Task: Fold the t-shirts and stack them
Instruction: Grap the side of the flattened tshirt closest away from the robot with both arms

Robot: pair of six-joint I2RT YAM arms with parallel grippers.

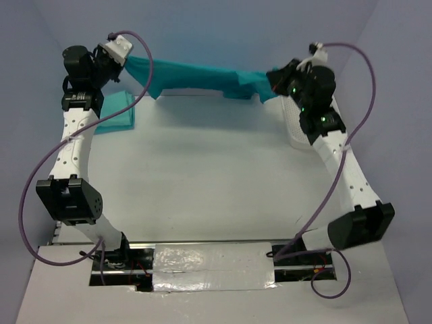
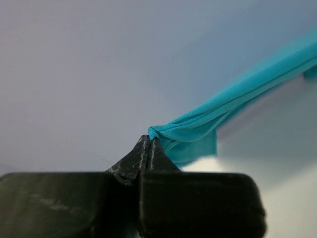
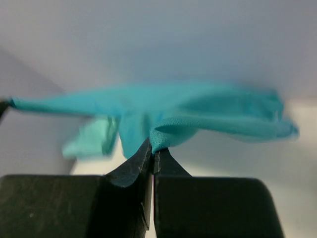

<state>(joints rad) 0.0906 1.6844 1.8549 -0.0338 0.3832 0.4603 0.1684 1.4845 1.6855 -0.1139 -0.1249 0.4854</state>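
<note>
Tension is what this hold is for. At far left your left arm [image 1: 75,135] reaches up and back, its jaws pinched shut on a bunched corner of the teal t-shirt [image 1: 202,75]. The left wrist view shows the fabric running taut away from the tips. Under that arm a second t-shirt [image 1: 116,121] lies flat on the desk [image 1: 202,175], likely the start of your stack. The held shirt hangs in the air across the far side of the desk, sagging a little, with a flap dangling near its left end. At far right your right arm [image 1: 337,152] mirrors the left, jaws closed on the opposite bunched edge, above the white lattice basket [image 1: 295,128]. I judge the shirt is stretched like this so you can lay it flat for folding. The desk is pale and matte, and plain pale walls close in behind and at both sides.
</note>
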